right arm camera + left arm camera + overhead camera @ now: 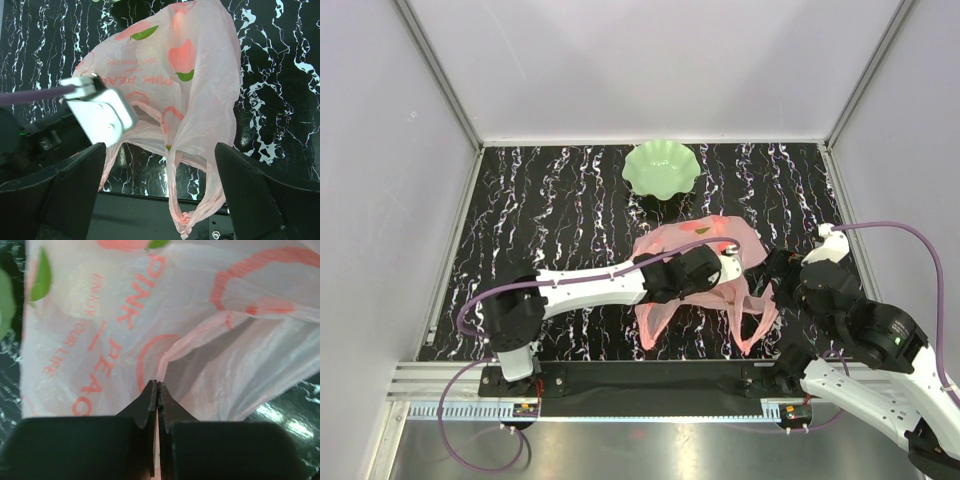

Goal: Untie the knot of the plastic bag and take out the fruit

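Field notes, from the near edge of the rig.

- Black white-veined marbled table [570,200]. It carries two things only.
- Thin translucent pink plastic bag [670,243], with red lettering and peach prints. It lies mid-table, right of centre, between the two arms, partly lifted and draped.
- Pale green scalloped dish [692,172]. It sits at the far edge, apart from the bag, and nothing shows inside it.
- Left gripper [157,390], reached across over the bag. Its fingers are pressed tip to tip, with a fold of the pink film running straight into the pinch, so it holds the bag by an edge of its mouth.
- Right gripper [157,150], just right of the bag. Its fingers are spread wide with nothing between them but air, and the bag hangs beyond them.
- Bag handles [200,220]. They dangle as loose loops toward the near edge, and I see no tight knot in any view.
- Fruit. None is in sight on the table or in the dish. The red and green patches read as print. Whether anything sits inside the film, I cannot tell.

Judgement: the untying looks done or nearly so. The mouth looks slack and gaping beside the left pinch. Taking the fruit out is left, or at least nothing shows it done.
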Available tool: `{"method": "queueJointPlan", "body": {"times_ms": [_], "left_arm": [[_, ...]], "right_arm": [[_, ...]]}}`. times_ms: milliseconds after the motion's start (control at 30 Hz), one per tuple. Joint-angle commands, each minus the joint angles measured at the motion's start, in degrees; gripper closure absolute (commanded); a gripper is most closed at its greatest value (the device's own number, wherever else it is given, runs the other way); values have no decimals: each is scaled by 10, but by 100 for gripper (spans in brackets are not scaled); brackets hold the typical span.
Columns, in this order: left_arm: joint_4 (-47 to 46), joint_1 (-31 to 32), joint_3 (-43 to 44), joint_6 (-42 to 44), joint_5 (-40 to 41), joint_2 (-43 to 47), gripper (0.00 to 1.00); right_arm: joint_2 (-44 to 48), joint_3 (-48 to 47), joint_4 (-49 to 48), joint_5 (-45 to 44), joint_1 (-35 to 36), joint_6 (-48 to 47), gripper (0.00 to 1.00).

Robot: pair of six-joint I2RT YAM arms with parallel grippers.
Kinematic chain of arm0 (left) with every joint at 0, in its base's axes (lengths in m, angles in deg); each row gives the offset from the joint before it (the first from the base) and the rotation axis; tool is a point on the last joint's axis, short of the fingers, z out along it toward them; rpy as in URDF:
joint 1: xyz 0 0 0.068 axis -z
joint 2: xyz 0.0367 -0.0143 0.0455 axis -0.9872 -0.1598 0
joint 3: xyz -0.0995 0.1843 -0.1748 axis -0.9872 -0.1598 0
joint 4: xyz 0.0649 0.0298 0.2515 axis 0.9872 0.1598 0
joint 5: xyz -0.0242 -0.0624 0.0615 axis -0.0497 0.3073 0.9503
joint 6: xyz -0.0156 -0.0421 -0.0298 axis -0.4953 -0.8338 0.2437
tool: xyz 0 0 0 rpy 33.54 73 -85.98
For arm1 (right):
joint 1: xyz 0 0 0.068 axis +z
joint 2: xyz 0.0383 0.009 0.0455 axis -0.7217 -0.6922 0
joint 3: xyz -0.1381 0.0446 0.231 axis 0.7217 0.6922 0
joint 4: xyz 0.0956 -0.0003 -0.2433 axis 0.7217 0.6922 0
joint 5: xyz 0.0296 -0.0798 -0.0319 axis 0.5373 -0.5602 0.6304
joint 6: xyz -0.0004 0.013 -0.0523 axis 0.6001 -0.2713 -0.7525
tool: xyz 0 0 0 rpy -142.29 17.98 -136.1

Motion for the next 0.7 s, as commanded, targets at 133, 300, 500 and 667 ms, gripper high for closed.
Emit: {"method": "queueJointPlan", "body": {"times_ms": [133, 300, 500, 667], "left_arm": [[-173, -15, -23, -68, 127, 117, 100], [-213, -40, -25, -146, 160, 134, 100], [-208, -66, -1, -206, 140, 118, 100], [-201, -84, 3, -241, 139, 120, 100]], "right_arm": [[5, -5, -30, 6, 2, -11, 2], [-3, 7, -108, 110, 3, -70, 4], [-130, -51, -130, 227, 3, -145, 16], [-162, -71, -187, 228, 2, -164, 25]]}}
